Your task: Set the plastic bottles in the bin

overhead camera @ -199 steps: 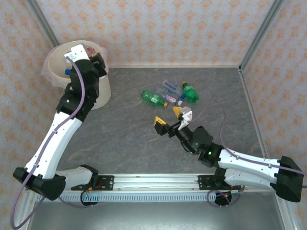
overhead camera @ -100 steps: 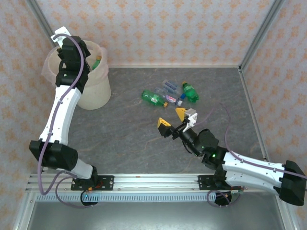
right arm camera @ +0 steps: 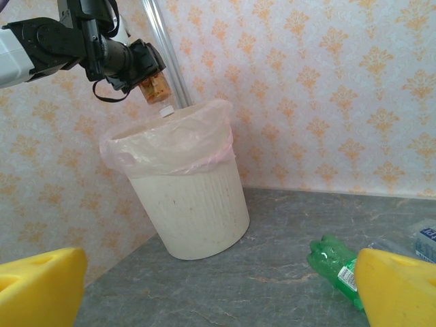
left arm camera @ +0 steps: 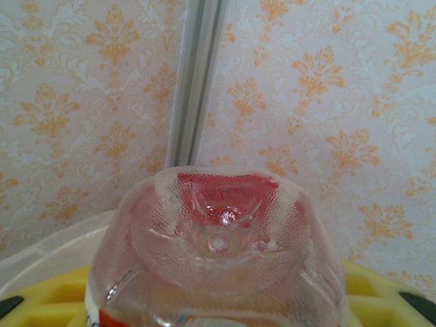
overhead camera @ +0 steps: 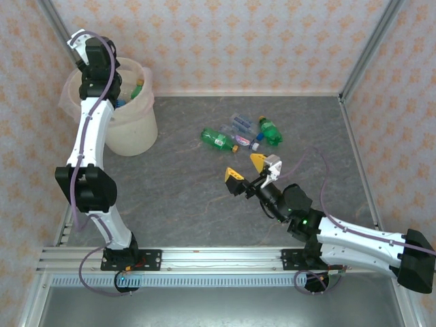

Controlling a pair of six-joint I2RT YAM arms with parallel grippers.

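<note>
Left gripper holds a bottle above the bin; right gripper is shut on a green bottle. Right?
No: the right gripper is open and empty, as the right wrist view shows. The left gripper does hold a bottle above the bin.

The left gripper (right arm camera: 151, 75) holds a small bottle (right arm camera: 158, 90), seemingly cap down, above the lined bin (right arm camera: 194, 204); a green bottle (right arm camera: 332, 264) lies on the tabletop (right arm camera: 238, 286).
</note>
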